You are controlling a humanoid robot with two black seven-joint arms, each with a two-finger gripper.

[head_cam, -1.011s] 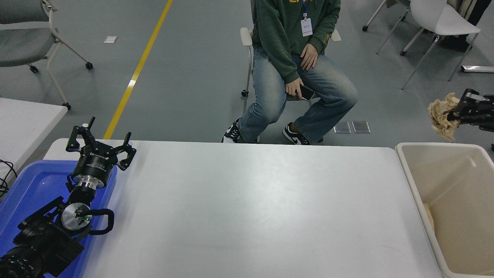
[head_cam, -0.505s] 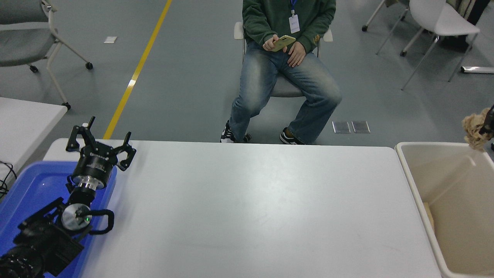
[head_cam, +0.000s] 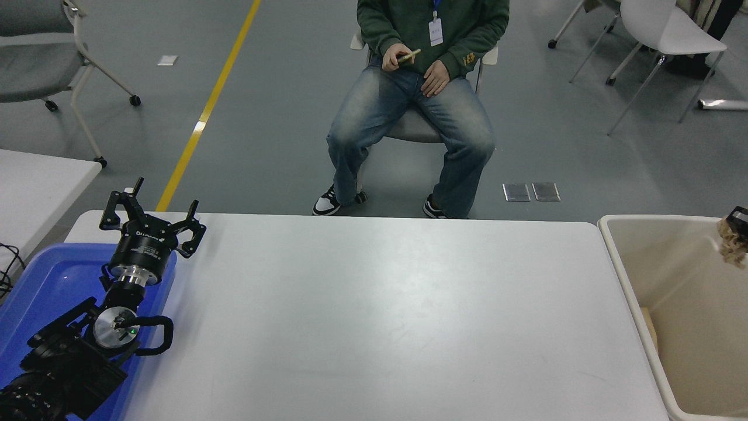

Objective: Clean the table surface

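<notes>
The table surface [head_cam: 374, 316] is a wide white-grey top with nothing lying on it. My left gripper [head_cam: 153, 213] is parked at the lower left over the blue tray's far edge, open and empty. Only a sliver of my right gripper [head_cam: 738, 216] shows at the right edge, above the beige bin [head_cam: 619, 263]. A wad of crumpled brown paper [head_cam: 730, 244] hangs from it over the bin's far right side. The rest of the right arm is out of view.
A blue plastic tray [head_cam: 41, 286] sits at the table's left end under my left arm. A smaller white table [head_cam: 35, 181] stands at the far left. A person [head_cam: 409, 99] sits on a chair beyond the far edge, holding a phone. Chairs stand at the top corners.
My right gripper with the brown paper has moved right and down, nearly out of frame, and is now over the bin. The person has shifted on the chair and raised the phone. The left arm has not moved.
</notes>
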